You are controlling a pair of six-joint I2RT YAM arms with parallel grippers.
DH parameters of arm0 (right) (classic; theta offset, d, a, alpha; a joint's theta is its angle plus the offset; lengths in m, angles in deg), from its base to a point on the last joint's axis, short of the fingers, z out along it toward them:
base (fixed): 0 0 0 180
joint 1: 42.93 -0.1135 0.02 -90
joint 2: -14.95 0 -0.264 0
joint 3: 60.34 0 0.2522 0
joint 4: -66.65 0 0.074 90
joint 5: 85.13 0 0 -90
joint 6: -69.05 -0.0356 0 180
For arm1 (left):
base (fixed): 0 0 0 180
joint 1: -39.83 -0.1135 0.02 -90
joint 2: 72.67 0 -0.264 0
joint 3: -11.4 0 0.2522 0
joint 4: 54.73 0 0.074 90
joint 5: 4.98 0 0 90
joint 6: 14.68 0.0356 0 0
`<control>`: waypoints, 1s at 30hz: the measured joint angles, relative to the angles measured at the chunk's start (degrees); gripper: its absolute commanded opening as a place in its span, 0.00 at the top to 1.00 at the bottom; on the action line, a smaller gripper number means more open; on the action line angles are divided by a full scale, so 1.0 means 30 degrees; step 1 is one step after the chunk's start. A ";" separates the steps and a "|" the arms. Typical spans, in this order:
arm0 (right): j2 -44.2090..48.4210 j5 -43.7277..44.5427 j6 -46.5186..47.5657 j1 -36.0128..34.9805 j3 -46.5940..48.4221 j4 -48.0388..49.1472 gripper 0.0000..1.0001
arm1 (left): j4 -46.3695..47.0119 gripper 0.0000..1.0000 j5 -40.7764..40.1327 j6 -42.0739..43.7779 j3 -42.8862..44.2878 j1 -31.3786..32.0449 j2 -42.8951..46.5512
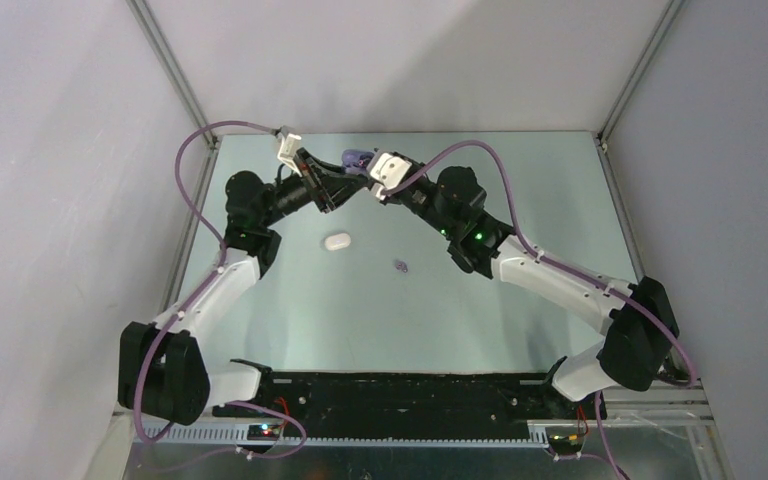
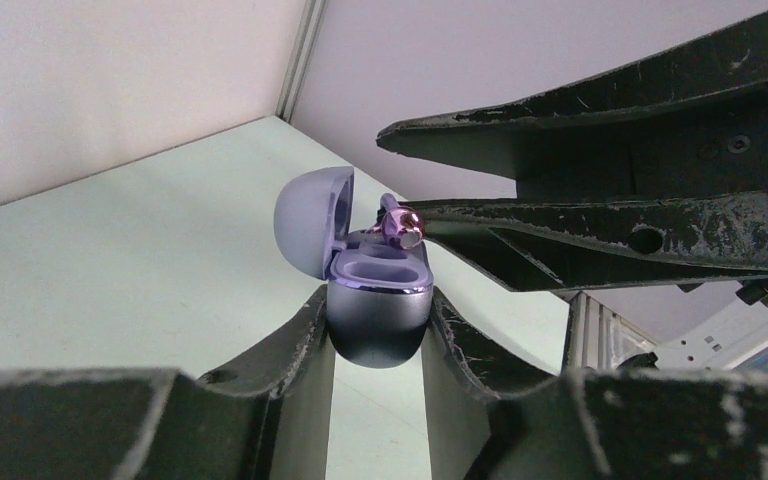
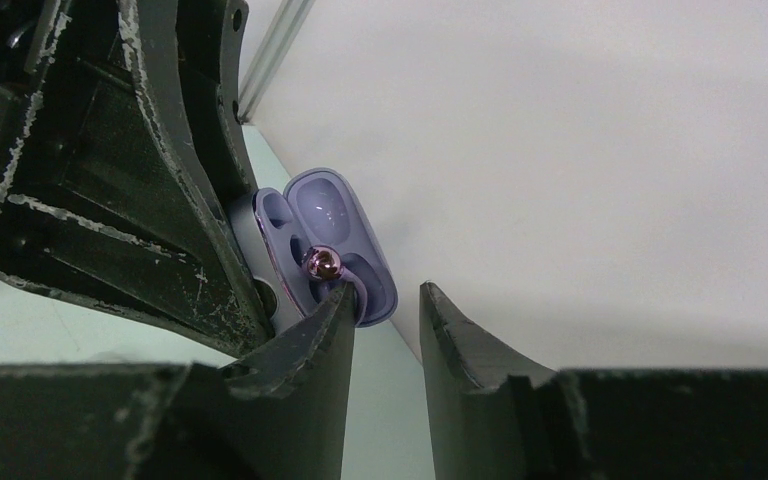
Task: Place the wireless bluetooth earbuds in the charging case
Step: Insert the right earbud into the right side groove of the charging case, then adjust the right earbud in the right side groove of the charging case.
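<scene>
My left gripper (image 2: 377,312) is shut on the purple charging case (image 2: 380,275) and holds it off the table with its lid open. In the top view the case (image 1: 357,158) is at the far middle, where both grippers meet. A purple earbud (image 2: 402,228) sits at the rim of the case's right-hand well. My right gripper (image 3: 387,300) is open, and only one fingertip (image 3: 335,300) touches that earbud (image 3: 325,265). A second purple earbud (image 1: 401,265) lies on the table. The white earbuds are not in view.
A closed white case (image 1: 337,242) lies on the table in front of the left gripper (image 1: 345,183). The back wall and a corner post stand close behind the grippers. The right gripper (image 1: 368,190) nearly touches the left one.
</scene>
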 measured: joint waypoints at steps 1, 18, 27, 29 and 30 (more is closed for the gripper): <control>0.0007 -0.0168 -0.0029 0.0073 0.0029 -0.0146 0.62 | -0.0015 1.00 0.0015 0.0000 0.0000 0.0000 -0.0022; 0.1005 -0.3381 -0.0627 0.1224 0.0874 -0.4284 0.43 | 0.0102 1.00 0.0816 0.0000 0.0000 -0.0095 -0.0138; 0.1202 -0.5727 -0.7512 0.3184 0.4269 -1.0360 0.08 | 0.1173 1.00 0.1938 0.1035 0.0000 -0.0204 -0.0138; 0.0903 -0.6477 -0.9777 0.3767 0.5479 -1.1125 0.02 | 0.1523 1.00 0.2171 0.1195 0.0000 -0.0211 -0.0153; 0.0765 -0.6834 -1.0724 0.4044 0.5916 -1.1307 0.01 | 0.1705 1.00 0.2273 0.1231 0.0000 -0.0219 -0.0160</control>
